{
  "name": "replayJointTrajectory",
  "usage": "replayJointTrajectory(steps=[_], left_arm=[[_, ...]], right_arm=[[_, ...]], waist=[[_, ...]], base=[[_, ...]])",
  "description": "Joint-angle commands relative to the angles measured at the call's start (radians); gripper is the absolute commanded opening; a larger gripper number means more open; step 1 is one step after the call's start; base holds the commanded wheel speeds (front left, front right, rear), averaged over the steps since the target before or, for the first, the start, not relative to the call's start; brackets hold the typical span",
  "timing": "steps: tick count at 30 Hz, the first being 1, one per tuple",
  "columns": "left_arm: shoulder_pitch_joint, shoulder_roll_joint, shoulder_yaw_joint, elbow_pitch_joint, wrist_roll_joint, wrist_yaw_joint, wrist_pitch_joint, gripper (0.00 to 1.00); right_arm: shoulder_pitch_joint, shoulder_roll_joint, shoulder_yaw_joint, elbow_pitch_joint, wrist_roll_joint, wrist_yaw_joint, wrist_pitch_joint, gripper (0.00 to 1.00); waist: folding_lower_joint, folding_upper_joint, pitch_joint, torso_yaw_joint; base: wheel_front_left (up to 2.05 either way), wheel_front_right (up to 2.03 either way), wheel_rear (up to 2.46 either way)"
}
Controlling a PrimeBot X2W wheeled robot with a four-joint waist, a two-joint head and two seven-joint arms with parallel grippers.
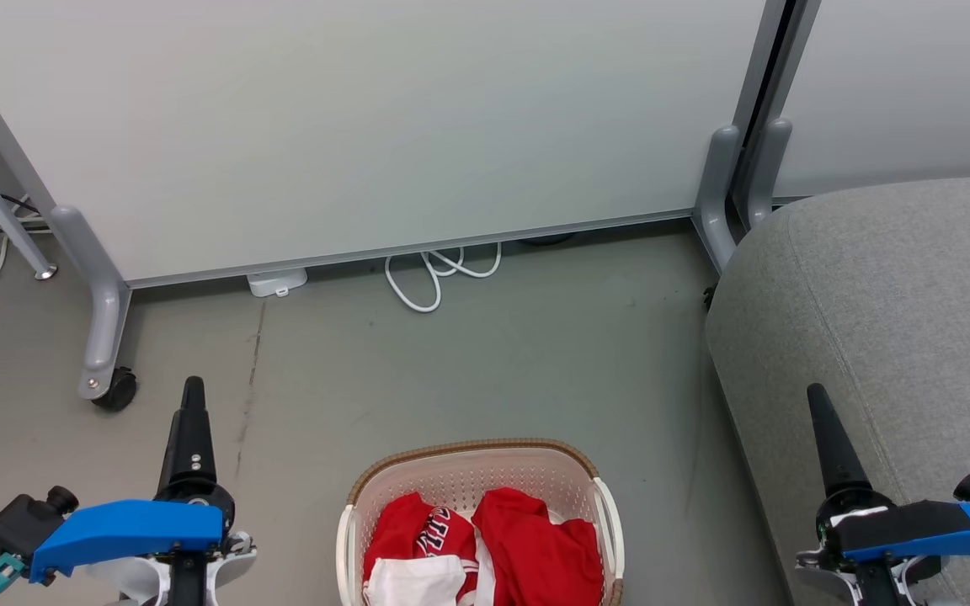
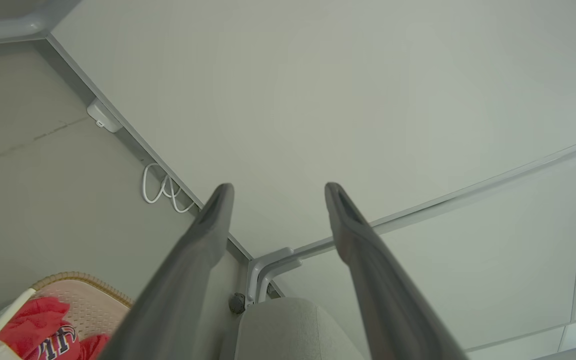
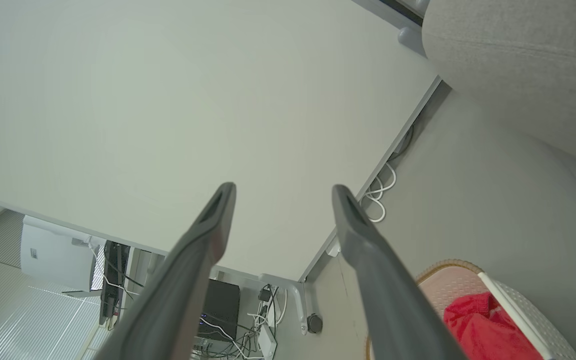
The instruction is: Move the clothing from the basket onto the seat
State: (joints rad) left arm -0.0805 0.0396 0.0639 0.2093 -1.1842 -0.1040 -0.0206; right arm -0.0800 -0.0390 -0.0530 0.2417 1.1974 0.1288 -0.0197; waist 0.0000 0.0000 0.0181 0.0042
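**newbie_rig:** Trying to place the clothing [image 1: 485, 551]. Anywhere near done?

**oldhand:** Nope, not started by the look of it. Lying crumpled inside the basket [image 1: 472, 447], with the lettered piece [image 1: 418, 551] in its left half and the plain red piece [image 1: 540, 547] in its right half, touching each other. Probably just dumped in, hence the bunching.

**newbie_rig:** Guessing the seat [image 1: 898, 320] as the drop spot?

**oldhand:** Yep. Sitting near the basket on its right, apart from it across a strip of floor [image 1: 535, 353], with nothing red on it. Handy for a short carry.

**newbie_rig:** Any grip?

**oldhand:** None. Got the left end effector [image 2: 275, 192] hanging left of the basket and the right end effector [image 3: 282, 192] right of it, over the seat's edge. Both spread wide, holding nothing, aimed past the basket toward the partition [image 1: 367, 126]. Reads like a ready pose flanking the basket, so either side can dip in first. Would go for the plain red piece, guessing less tangle.
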Motion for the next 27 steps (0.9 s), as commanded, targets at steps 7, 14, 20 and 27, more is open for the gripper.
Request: replayJointTrajectory(steps=[7, 14, 20, 27], left_arm=[[-0.027, 0.009, -0.041, -0.041, 0.174, 0.033, -0.032, 1.0], [-0.028, 0.009, -0.075, -0.05, 0.321, 0.055, -0.056, 1.0], [-0.032, 0.01, -0.101, -0.052, 0.426, 0.068, -0.076, 1.0], [-0.031, 0.01, -0.12, -0.053, 0.524, 0.081, -0.097, 1.0]], right_arm=[[-0.034, -0.007, 0.024, -0.029, -0.157, 0.001, -0.033, 1.0], [-0.032, -0.008, 0.039, -0.037, -0.283, 0.001, -0.057, 1.0], [-0.035, -0.009, 0.052, -0.037, -0.37, 0.002, -0.076, 1.0], [-0.032, -0.009, 0.064, -0.032, -0.46, 0.002, -0.098, 1.0]], waist=[[0.0, 0.0, 0.003, 0.002], [0.0, 0.0, 0.007, 0.004], [0.0, 0.0, 0.011, 0.006], [0.0, 0.0, 0.013, 0.007]], base=[[0.0, 0.0, 0.0], [0.0, 0.0, 0.0], [0.0, 0.0, 0.0], [0.0, 0.0, 0.0]])
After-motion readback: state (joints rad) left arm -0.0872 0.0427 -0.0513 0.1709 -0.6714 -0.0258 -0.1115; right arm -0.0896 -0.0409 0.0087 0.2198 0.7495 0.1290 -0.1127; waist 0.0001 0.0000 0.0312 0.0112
